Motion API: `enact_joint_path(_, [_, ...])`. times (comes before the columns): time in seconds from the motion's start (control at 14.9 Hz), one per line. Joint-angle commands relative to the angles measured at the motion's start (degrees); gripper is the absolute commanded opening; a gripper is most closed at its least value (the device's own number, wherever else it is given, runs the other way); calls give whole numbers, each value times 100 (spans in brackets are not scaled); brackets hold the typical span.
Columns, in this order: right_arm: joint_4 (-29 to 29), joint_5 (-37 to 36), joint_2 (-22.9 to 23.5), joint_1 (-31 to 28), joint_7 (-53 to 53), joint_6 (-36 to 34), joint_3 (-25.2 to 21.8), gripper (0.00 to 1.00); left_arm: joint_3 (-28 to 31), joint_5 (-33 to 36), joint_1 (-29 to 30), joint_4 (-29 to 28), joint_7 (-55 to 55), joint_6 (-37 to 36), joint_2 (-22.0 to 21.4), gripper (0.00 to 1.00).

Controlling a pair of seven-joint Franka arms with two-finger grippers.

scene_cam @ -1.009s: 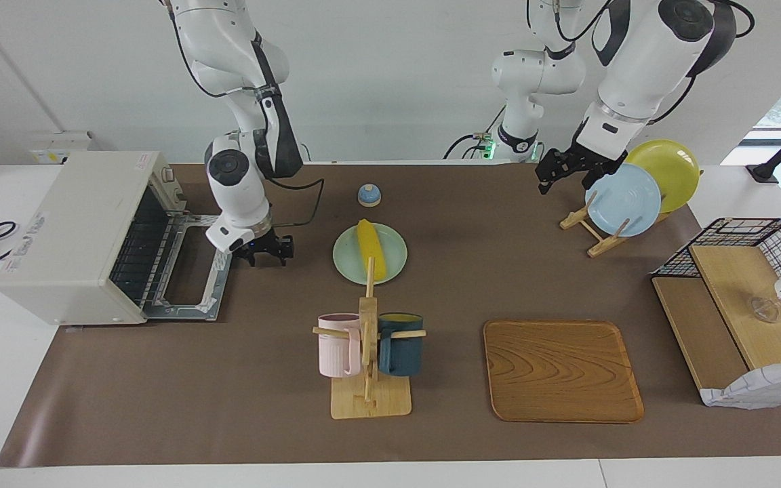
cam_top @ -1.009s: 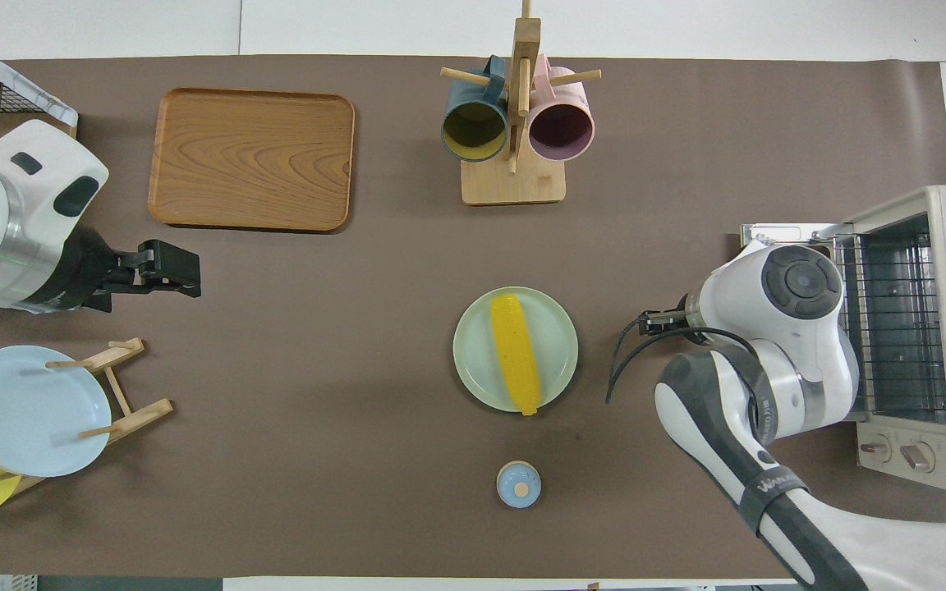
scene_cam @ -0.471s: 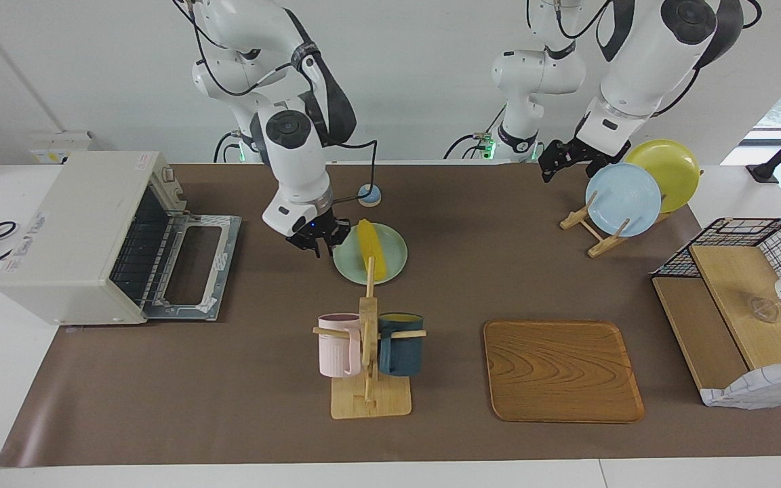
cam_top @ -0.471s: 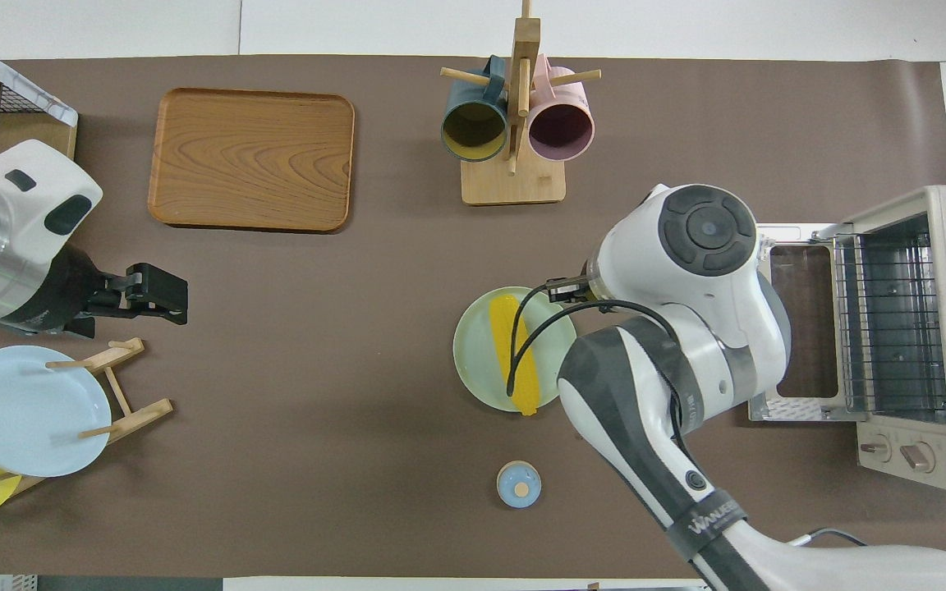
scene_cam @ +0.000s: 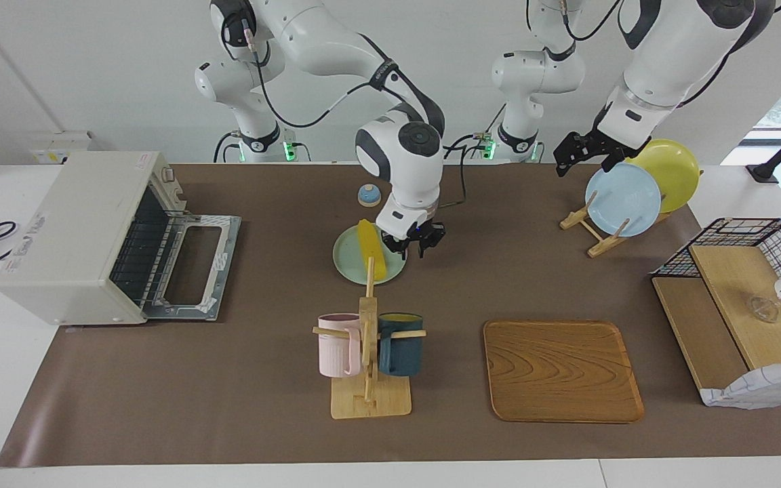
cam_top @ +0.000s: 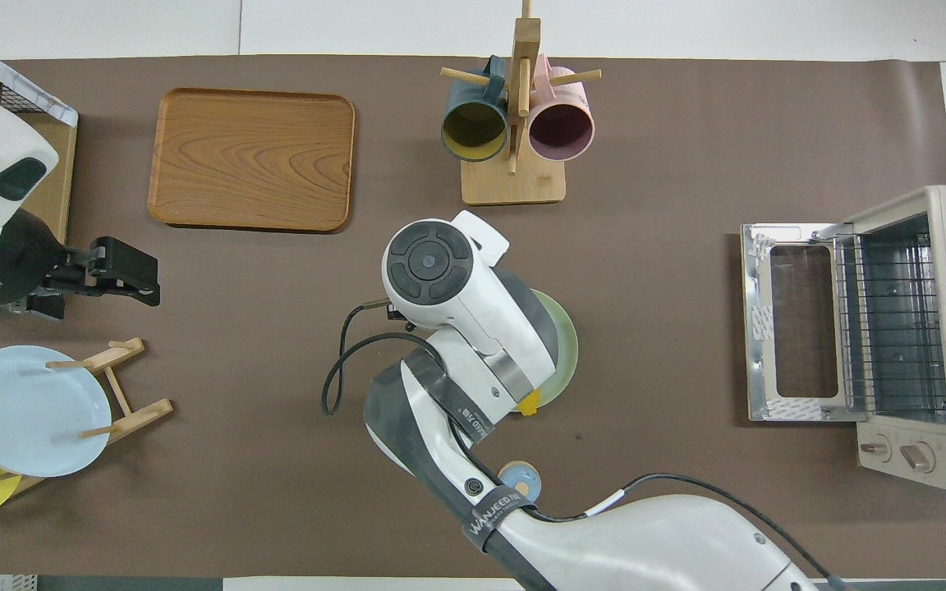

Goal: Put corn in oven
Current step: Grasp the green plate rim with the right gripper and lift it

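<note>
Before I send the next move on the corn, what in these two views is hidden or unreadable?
- corn: overhead view, the right arm covers all but its tip.
- right tool: hidden under its own arm in the overhead view; in the facing view, contact with the corn and finger state are unreadable.
- oven: the walls hide most of its interior in both views.
- green plate: overhead view, mostly under the arm.

One camera sat high across the table from me and looked back at my two bases, taking in the whole brown mat from some way off. The other hung high above my own end and looked steeply down and forward, so my right arm entered from its bottom edge and my left arm from its left edge. Both covered the same table, half a turn apart: the oven lay at opposite edges in the two.
</note>
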Motion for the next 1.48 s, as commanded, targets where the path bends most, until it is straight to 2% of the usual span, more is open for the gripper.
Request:
enact_joint_path(0.0, [-339, -102, -28, 121, 77, 361, -5, 41, -58, 44, 44, 159, 79, -30, 91, 100])
enact_joint_path(0.13, [-639, -102, -143, 226, 59, 529, -5, 41, -67, 35, 35, 185, 79, -39, 117, 100])
enact_joint_path(0.61, [-605, -498, -222, 349, 138, -130, -6, 42, -67, -167, 43, 572, 18, -179, 249, 100])
enact_joint_path(0.87, [-1263, -489, -363, 306, 411, 563, 3, 41, -67, -115, 44, 493, 9, -153, 197, 100])
enact_joint_path(1.01, [-1369, -489, -407, 315, 411, 557, 3, 39, -67, -106, 35, 424, 0, -170, 153, 100])
enact_joint_path(1.21, [-1369, -489, -433, 350, 455, 424, 3, 27, -67, -106, 17, 300, -27, -170, 65, 100])
enact_joint_path(1.35, [-1326, -489, -433, 350, 508, 363, -5, 0, -75, -106, 26, 300, -35, -144, 65, 100])
enact_joint_path(1.41, [-1300, -489, -433, 350, 508, 319, -5, 0, -75, -106, 26, 300, -35, -144, 73, 100])
